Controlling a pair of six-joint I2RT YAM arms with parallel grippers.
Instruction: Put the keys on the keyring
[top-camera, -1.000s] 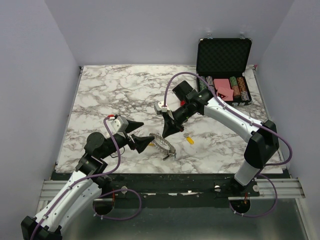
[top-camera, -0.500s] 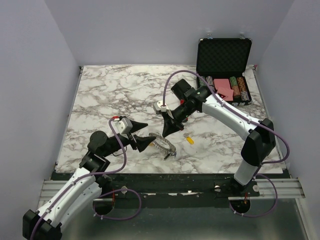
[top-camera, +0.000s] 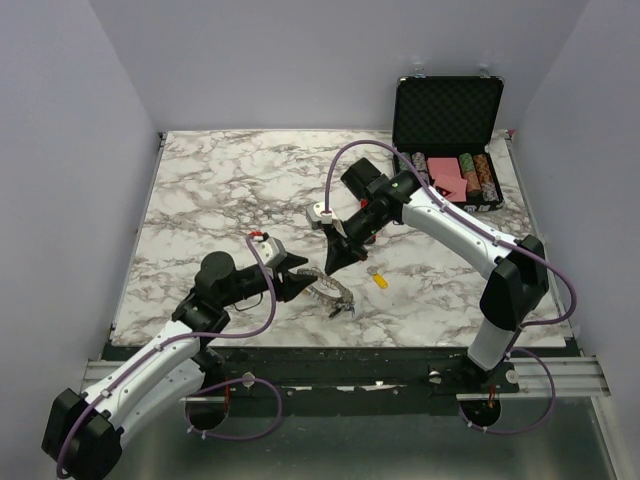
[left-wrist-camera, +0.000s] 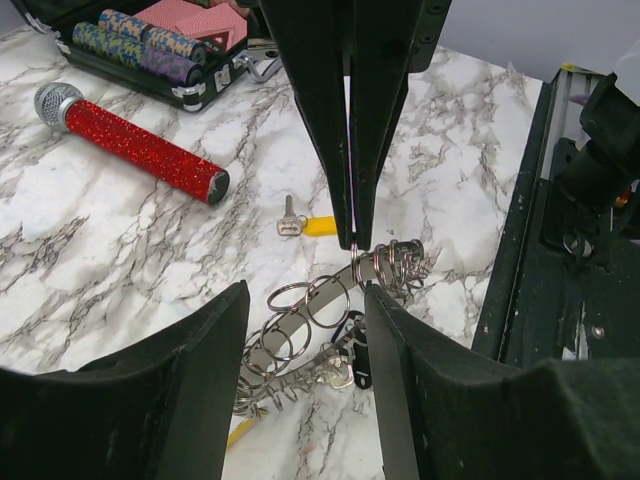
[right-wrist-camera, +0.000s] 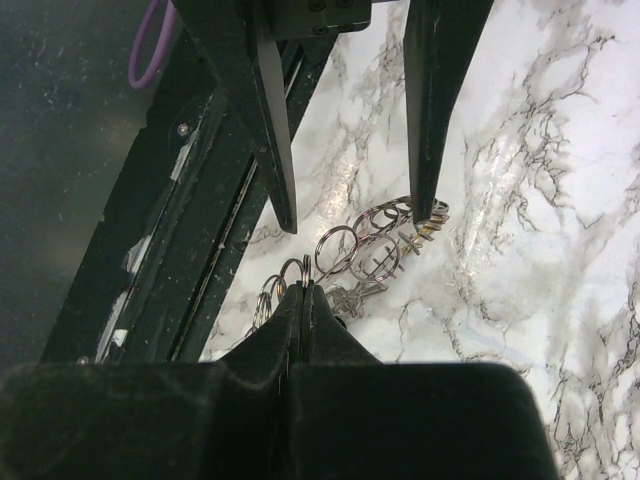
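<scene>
The keyring (top-camera: 328, 291) lies near the table's front edge as a silvery band with many small wire rings (left-wrist-camera: 300, 330) (right-wrist-camera: 372, 243). A silver key and a black-headed key (left-wrist-camera: 358, 366) hang on it. A loose yellow-headed key (top-camera: 378, 279) (left-wrist-camera: 304, 226) lies to its right. My left gripper (top-camera: 297, 281) (left-wrist-camera: 306, 300) is open, with one finger on each side of the keyring and neither touching it. My right gripper (top-camera: 330, 270) (right-wrist-camera: 305, 290) points down, shut, with an upright small ring of the keyring pinched at its tips (left-wrist-camera: 353, 240).
An open black case (top-camera: 447, 150) at the back right holds striped chips (left-wrist-camera: 140, 48) and red cards. A red glittery cylinder (left-wrist-camera: 140, 150) with a silver cap lies in front of it. The table's front edge and metal rail (left-wrist-camera: 540, 230) run right beside the keyring.
My left arm has reached forward to the right, bringing its gripper round the keyring with its jaws narrower. The right gripper has shifted only slightly and stays shut.
</scene>
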